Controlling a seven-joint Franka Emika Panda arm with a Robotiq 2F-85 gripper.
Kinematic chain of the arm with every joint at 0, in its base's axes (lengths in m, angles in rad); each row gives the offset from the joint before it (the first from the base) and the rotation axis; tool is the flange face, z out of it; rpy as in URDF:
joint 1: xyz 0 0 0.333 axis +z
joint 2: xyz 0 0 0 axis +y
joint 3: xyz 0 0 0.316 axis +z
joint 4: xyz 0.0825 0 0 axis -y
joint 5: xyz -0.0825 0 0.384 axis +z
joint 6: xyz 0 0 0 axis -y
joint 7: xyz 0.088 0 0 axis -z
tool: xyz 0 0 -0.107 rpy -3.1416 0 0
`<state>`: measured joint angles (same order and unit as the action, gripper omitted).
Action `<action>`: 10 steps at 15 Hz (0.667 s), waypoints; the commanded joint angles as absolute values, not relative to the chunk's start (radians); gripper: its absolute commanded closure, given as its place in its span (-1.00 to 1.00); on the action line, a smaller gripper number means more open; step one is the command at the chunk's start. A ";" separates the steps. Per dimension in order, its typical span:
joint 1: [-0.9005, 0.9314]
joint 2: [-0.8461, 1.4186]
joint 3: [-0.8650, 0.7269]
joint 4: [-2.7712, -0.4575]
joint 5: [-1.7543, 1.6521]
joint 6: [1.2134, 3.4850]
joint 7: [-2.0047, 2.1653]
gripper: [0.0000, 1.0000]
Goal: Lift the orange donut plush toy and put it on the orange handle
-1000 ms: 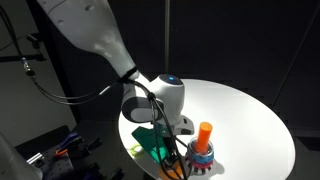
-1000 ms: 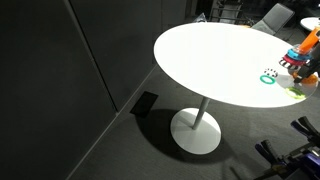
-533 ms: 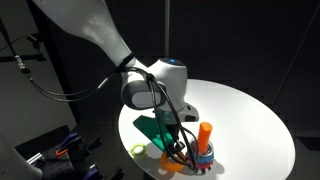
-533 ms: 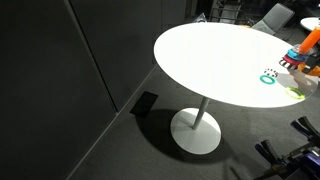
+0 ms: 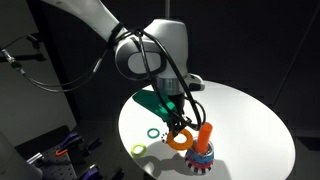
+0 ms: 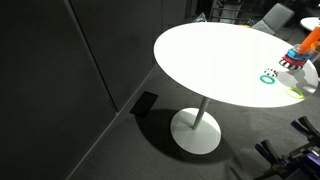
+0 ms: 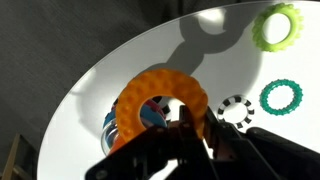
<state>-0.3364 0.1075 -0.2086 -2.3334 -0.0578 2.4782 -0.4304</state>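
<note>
Aloft, one orange donut plush toy

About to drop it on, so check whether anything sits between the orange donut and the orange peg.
Nothing visible does. The orange donut plush toy hangs in the gripper beside the orange handle, whose top is bare; the dark-green ring and yellow-green ring lie aside on the table.

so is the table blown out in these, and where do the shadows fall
In both exterior views the white table glares almost featureless against a dark room; in the wrist view a soft shadow crosses it above the orange donut plush toy, and the gripper is a dark blurry silhouette.
</note>
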 commanded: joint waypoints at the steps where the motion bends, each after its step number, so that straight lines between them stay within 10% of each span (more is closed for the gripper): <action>1: -0.311 0.033 -0.231 -2.316 -0.089 2.417 -0.390 0.87; 10: -0.307 0.037 -0.254 -2.196 -0.087 2.356 -0.327 0.88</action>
